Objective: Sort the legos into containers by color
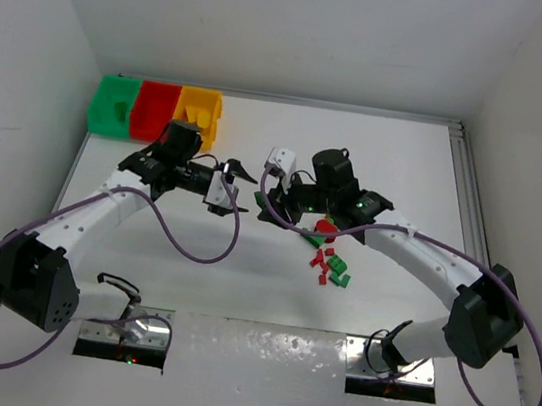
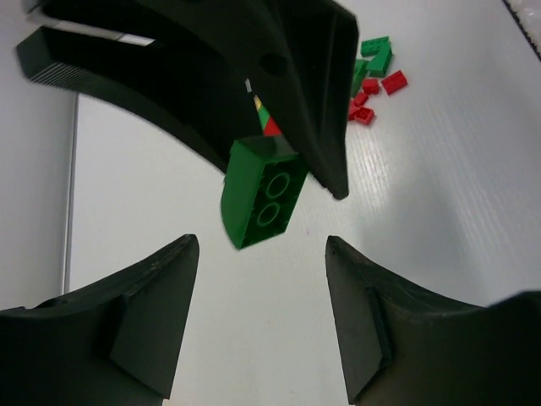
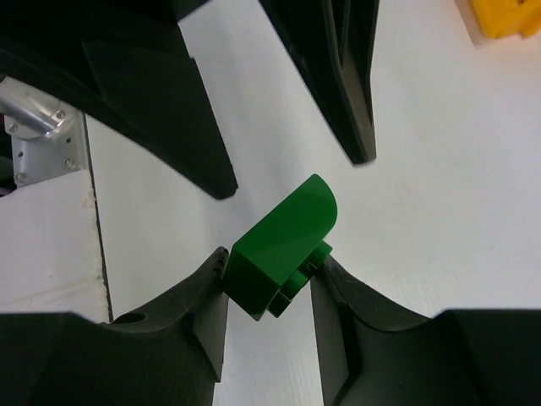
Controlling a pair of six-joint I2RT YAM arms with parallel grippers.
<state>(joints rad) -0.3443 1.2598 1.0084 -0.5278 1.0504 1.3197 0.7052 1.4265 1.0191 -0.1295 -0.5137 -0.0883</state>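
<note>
Three bins are counted, joined in a row at the table's far left corner: a green bin (image 1: 112, 100), a red bin (image 1: 155, 108) and a yellow bin (image 1: 201, 110), all of smooth plastic, open-topped and rectangular. Two arms are seen, a left arm (image 1: 99, 204) and a right arm (image 1: 416, 249), white-shelled with black joints, meeting over the middle of the table (image 1: 378, 158), whose white surface is finely ribbed.

One green brick (image 3: 283, 245) is gripped by the right gripper (image 3: 272, 260), whose jaws are closed on its lower end. The brick is glossy, with one top edge rounded off. The left gripper (image 2: 262, 243) is held with its jaws plainly parted, the brick just ahead of the gap and untouched by either finger.

The loose legos (image 1: 329, 262) lie in one small cluster beside the right arm, red and green with a bit of yellow, too small for a sure count.

Two round sockets on the brick's underside are shown only by the left wrist view, and its curved face only by the right wrist view. The row of bins is shown whole only from above; just a corner of the yellow bin is caught by the right wrist view
</note>
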